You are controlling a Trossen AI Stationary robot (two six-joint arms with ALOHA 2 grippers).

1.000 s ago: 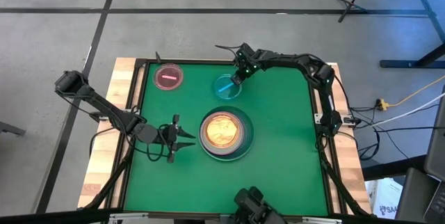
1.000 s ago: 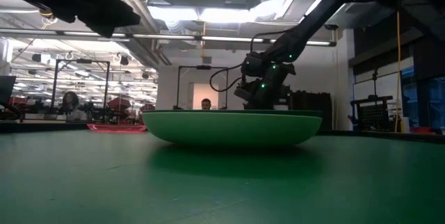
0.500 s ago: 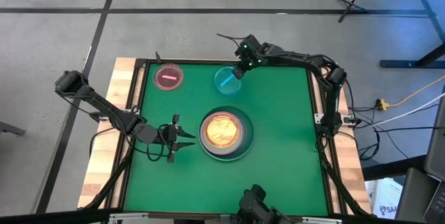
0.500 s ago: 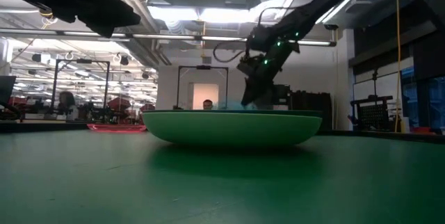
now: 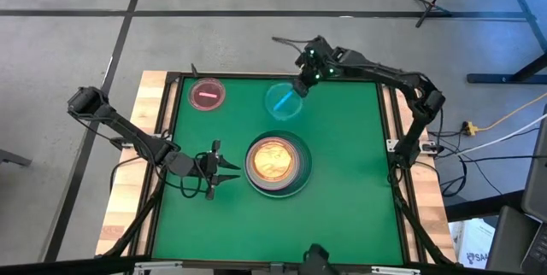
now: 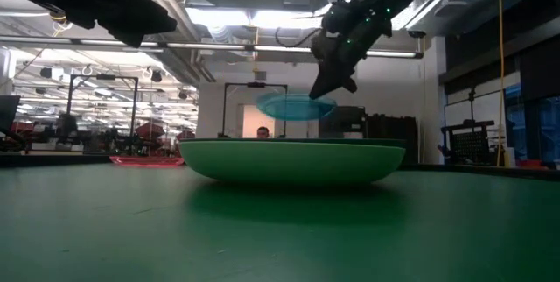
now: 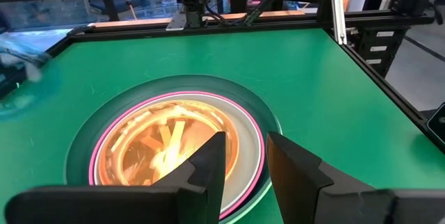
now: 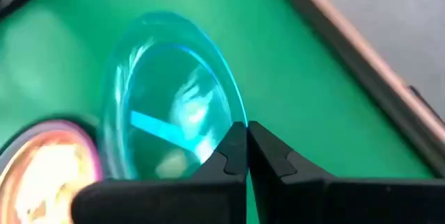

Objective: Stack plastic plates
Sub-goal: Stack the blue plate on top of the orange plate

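Note:
A stack of plates (image 5: 275,166) sits at the table's middle. A translucent amber plate (image 7: 167,144) lies on top, with pink and pale rims below it and a green plate (image 6: 280,161) at the bottom. A small pink plate (image 5: 208,94) lies flat near the far left corner. My right gripper (image 5: 299,90) is shut on a translucent blue plate (image 5: 281,101) above the far middle of the table. My left gripper (image 5: 233,172) is open just left of the stack, its fingers (image 7: 208,165) pointing at it without touching. My right gripper (image 8: 245,137) pinches the blue plate's rim (image 8: 235,116) on its right far side between both fingertips. The fingers slant down from the far right. The plate (image 6: 296,107) is lifted clear of the table and stays roughly level, jutting out to one side of the fingers.
The green table top has a raised dark frame (image 5: 389,138) and wooden borders (image 5: 154,104). Bare green surface (image 5: 350,181) lies right of the stack and along the near side. People and lab equipment show in the room beyond the far edge.
My right gripper has risen with the blue plate, which was on the table a second ago and now hangs clear above it. The gripper has also drifted slightly toward the far right.

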